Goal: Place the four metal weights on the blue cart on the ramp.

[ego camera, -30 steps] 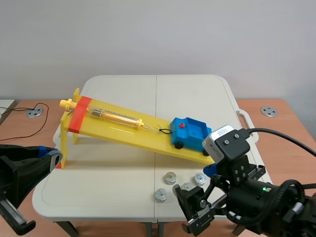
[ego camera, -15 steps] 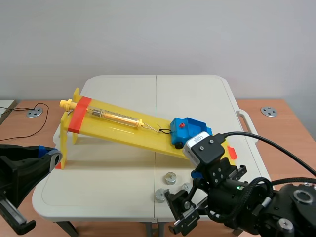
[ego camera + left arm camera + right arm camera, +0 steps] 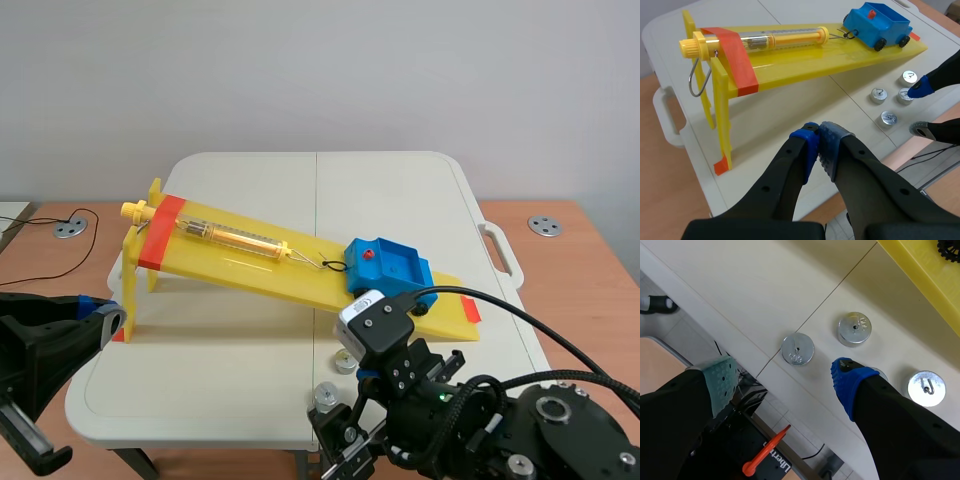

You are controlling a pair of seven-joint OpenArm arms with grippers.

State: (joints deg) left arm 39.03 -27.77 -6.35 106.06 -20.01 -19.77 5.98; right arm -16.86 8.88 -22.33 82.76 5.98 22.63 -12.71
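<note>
Hovering spread, the right claw (image 3: 785, 382) faces a squat silver metal weight (image 3: 797, 349); looks dense, slick, so pinch its sides.

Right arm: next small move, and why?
Probably nudge forward and descend so the open jaws straddle the nearest weight, then close. It lies on the table just ahead of the gap, clear of its neighbours, and the blue cart holds nothing yet.
</note>
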